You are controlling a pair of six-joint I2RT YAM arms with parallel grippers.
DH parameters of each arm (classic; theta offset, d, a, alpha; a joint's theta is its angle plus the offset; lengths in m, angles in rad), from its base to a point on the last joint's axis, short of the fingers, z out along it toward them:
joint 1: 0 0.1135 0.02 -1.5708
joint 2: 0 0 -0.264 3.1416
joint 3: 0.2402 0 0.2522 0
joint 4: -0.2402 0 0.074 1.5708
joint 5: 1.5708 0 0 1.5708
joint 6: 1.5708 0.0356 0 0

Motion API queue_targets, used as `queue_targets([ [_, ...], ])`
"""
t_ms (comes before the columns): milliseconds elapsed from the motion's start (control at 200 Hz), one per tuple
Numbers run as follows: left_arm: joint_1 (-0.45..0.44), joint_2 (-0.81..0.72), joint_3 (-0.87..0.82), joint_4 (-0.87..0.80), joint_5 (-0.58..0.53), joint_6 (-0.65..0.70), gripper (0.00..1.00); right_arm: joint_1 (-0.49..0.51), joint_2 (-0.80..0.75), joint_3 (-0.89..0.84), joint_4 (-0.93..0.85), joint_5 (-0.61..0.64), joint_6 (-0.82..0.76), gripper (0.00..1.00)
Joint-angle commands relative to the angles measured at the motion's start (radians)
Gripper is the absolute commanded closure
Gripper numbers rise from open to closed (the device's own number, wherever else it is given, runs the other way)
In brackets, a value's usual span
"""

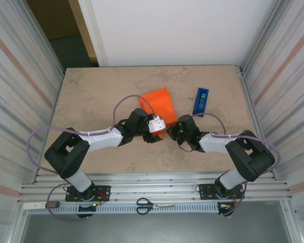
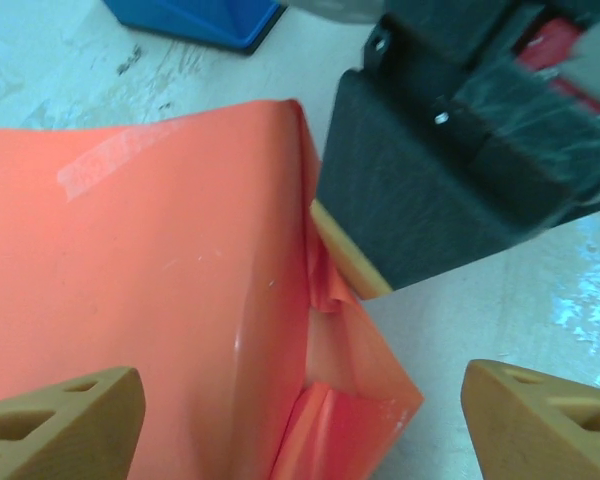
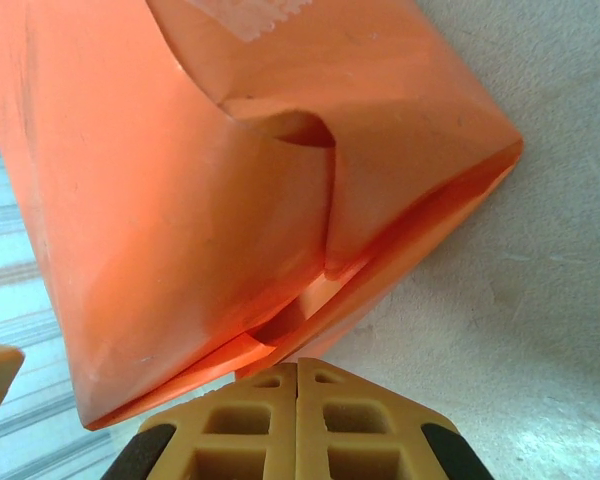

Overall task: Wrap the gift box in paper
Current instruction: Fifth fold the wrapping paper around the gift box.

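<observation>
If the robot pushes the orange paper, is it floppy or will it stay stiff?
Probably floppy: the paper bends in soft curves and crumples at its corner. Likely springy too: its end flaps gape instead of lying flat, so a push may unfold them.

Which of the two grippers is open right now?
The left gripper: its fingers stand wide apart over the paper. The right gripper is shut, tips pressed together at the paper's edge.

The top external camera looks steeply down from above and behind the arm bases over the whole table. The wrist cameras look close along the left fingers and the right fingers. Both wrist views share the paper, right ahead of the fingertips.
</observation>
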State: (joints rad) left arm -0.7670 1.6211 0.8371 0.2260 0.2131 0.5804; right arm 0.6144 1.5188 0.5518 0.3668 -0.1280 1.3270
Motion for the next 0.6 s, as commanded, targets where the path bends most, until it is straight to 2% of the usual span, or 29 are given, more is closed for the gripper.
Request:
queue_targets([
  [0, -0.004, -0.03, -0.013, -0.047, 0.061, 0.072, 0.13, -0.007, 0.009, 0.016, 0.014, 0.004, 0.0, 0.93],
  [145, -0.02, 0.004, -0.006, -0.076, 0.002, 0.128, 0.09, -0.006, 0.01, 0.014, 0.023, 0.007, 0.005, 0.93],
  [361, -0.031, 0.044, 0.005, -0.033, -0.116, 0.134, 0.07, -0.007, 0.021, 0.015, 0.04, 0.001, 0.014, 0.93],
  [596, -0.044, 0.094, 0.008, 0.027, -0.238, 0.132, 0.15, -0.008, 0.024, 0.013, 0.046, -0.001, 0.018, 0.93],
])
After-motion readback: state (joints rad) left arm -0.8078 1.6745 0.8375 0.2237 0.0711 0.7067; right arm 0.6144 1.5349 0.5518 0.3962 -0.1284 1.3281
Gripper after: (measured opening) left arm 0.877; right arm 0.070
